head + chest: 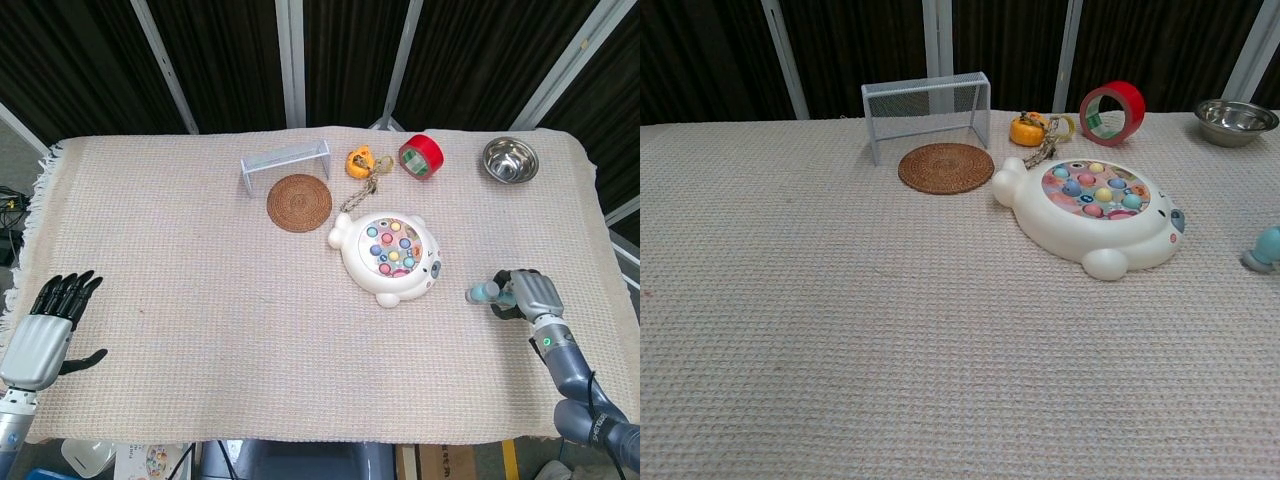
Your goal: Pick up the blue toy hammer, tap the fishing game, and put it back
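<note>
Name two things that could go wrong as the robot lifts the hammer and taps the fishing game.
The right hand is curled over the blue toy hammer at its handle end; it could slip or swing. The fishing game lies loose on the cloth, so a tap might shove it.

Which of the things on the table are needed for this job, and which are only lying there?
Needed: blue toy hammer, with the right hand closed around its handle; fishing game.

Only lying there: red tape roll, steel bowl, woven coaster, small goal, orange keychain toy.
</note>
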### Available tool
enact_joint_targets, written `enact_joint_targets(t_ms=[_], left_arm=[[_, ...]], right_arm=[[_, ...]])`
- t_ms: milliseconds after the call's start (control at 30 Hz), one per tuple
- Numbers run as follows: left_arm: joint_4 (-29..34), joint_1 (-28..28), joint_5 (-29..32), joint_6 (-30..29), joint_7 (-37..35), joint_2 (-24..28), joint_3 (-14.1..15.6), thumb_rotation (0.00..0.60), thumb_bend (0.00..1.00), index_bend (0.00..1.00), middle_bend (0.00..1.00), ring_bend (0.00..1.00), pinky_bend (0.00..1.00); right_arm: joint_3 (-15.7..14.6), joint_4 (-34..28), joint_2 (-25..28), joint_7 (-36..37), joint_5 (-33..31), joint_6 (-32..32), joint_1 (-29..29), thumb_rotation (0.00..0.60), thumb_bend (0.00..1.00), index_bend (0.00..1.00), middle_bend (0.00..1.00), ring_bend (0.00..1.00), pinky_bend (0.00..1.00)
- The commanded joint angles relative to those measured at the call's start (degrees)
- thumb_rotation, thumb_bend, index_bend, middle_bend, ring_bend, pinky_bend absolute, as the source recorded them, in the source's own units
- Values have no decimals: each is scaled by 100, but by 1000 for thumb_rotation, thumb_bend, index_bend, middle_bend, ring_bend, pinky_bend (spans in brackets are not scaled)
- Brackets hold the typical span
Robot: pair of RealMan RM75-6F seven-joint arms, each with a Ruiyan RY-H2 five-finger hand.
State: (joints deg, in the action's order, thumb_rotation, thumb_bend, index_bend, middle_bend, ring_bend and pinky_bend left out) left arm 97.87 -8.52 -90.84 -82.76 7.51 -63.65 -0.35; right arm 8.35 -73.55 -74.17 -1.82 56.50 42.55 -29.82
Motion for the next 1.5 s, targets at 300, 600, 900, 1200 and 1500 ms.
enact_joint_targets(t_ms=[300, 600, 900, 1200, 1500], left_arm=[[-38, -5, 17, 16, -33, -21, 5, 600, 35, 0, 0, 0, 0], [-71, -22, 53, 52, -54, -39, -1, 600, 35, 0, 0, 0, 0], [-74, -43, 72, 88, -43, -49, -2, 600, 35, 0, 0, 0, 0], [-84, -39, 94, 92, -45, -55, 2, 600, 35, 0, 0, 0, 0], [-74, -43, 100, 96, -29, -56, 4, 600, 35, 0, 0, 0, 0]], right_arm=[[19, -76, -1, -76, -15, 24, -65, 600, 393, 495, 422, 288, 199], [-1, -10, -55, -137, -132, -39, -106, 600, 432, 527, 443, 311, 211], [-17, 27, -74, -139, -174, -49, -109, 600, 481, 553, 462, 326, 218], [-34, 74, -116, -116, -167, -67, -114, 600, 509, 604, 501, 363, 238], [4, 84, -134, 33, 23, 101, -66, 600, 572, 729, 596, 464, 380]])
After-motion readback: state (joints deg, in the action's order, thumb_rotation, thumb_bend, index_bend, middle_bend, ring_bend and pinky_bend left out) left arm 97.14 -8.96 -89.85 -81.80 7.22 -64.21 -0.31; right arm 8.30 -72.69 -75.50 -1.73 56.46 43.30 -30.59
